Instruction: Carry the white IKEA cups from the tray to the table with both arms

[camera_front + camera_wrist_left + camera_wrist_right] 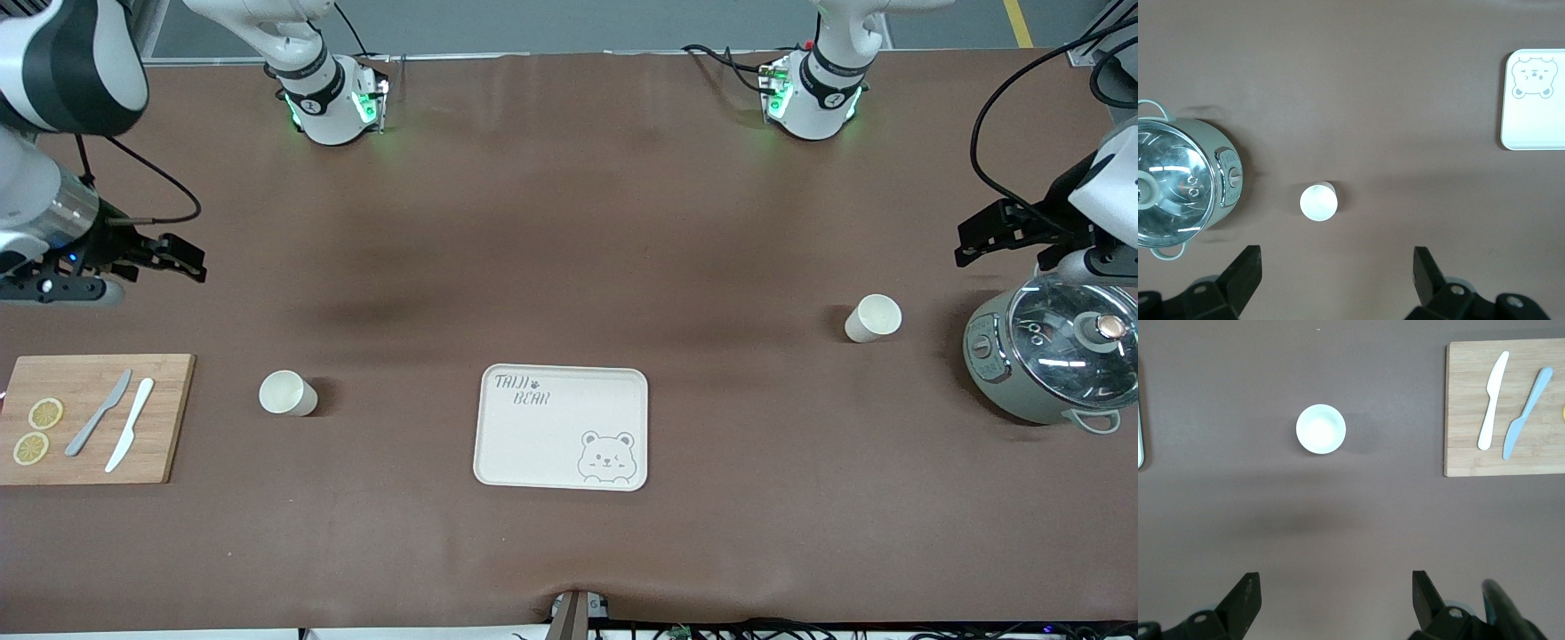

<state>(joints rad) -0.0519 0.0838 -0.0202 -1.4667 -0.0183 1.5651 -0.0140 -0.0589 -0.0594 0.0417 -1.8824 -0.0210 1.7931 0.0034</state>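
Front view showed a brown-covered table carrying every item, with both white jointed arms raised above its two ends. The grey-green cooking pot with a glass lid stood at the left arm's end of the table, off to one side of the left gripper. The rectangular bamboo cutting board lay at the right arm's end, nearer to the front camera than the spot under the right gripper. The cream-white rectangular tray printed with a bear face sat midway between the two grippers, well apart from each.

Both grippers hung in the air with their black fingers spread wide and nothing between them. The left wrist view confirmed this for the left gripper, and the right wrist view for the right gripper.

One small cream-white handleless cup stood upright on the table near the left gripper, between the pot and the tray; it appeared in the left wrist view just ahead of the open fingers. The second identical cup stood upright between the board and the tray, well ahead of the right gripper's open fingers.

On the board lay a grey knife, a white knife and two lemon slices.
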